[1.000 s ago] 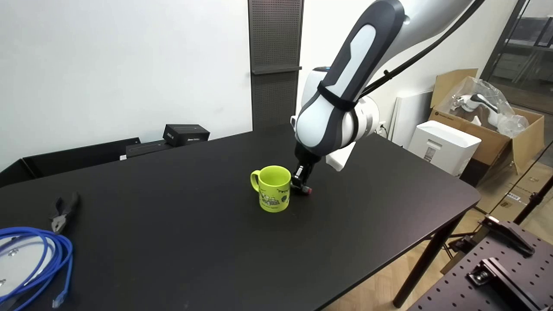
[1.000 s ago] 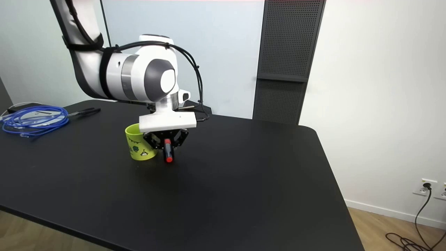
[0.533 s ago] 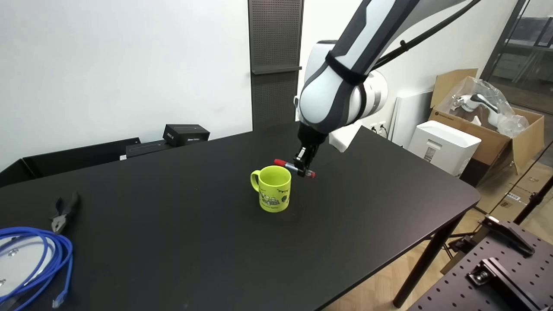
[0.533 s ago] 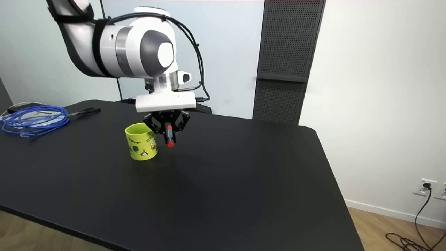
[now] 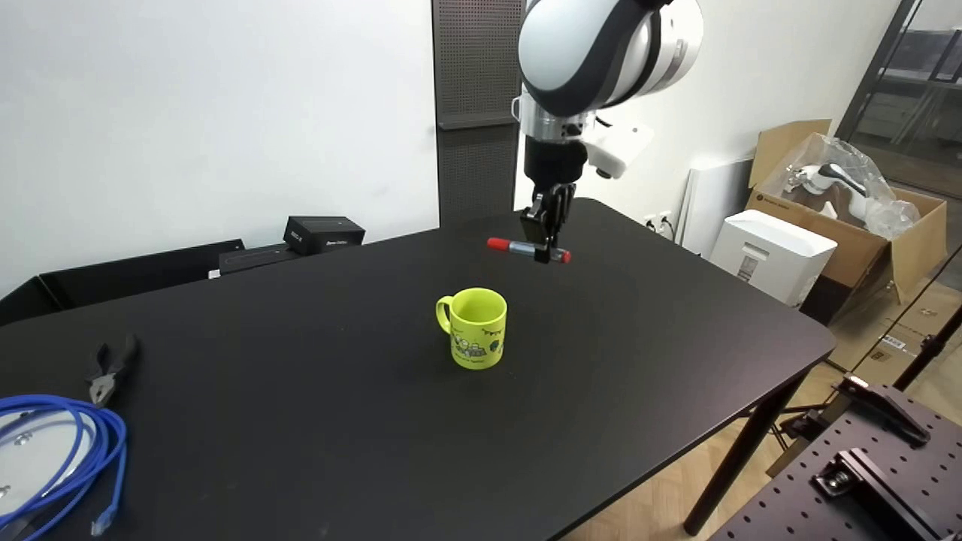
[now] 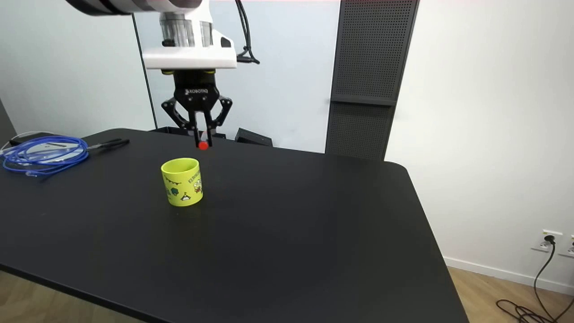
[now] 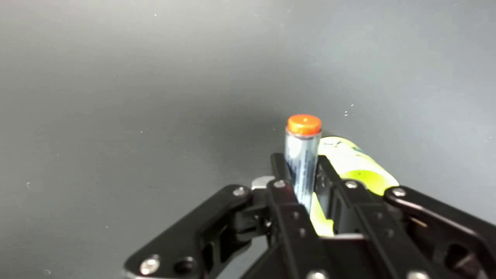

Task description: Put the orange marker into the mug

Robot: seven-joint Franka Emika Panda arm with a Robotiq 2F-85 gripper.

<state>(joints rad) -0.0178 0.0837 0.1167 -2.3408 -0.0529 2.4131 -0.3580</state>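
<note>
A: What is held, and where?

B: The orange marker point(image 5: 520, 247) is pinched, nearly level, between the two fingers of the gripper point(image 6: 203, 142). It is held in the air above the table point(image 5: 376, 451), apart from the upright mug point(image 5: 479, 342); it is not yet in it

A: What could go wrong from here?

B: If it is let go while level, the marker may be caught across the rim, since it looks longer than the mouth is wide; a steeper tilt is probably called for. It is gripped nearer one end, so it may be swivelled between the fingers should the rim be struck. If it is lowered off-centre, the mug may be nudged or tipped

A: And the counts?

B: One marker is seen, with both ends red-orange; one mug, with one handle; one gripper, with two fingers. One pair of pliers point(image 5: 104, 387) and one coil of blue cable point(image 6: 22, 157) are also found on the table. Beyond it, one white box point(image 5: 774, 255) and one open carton point(image 5: 849, 255) are counted
</note>
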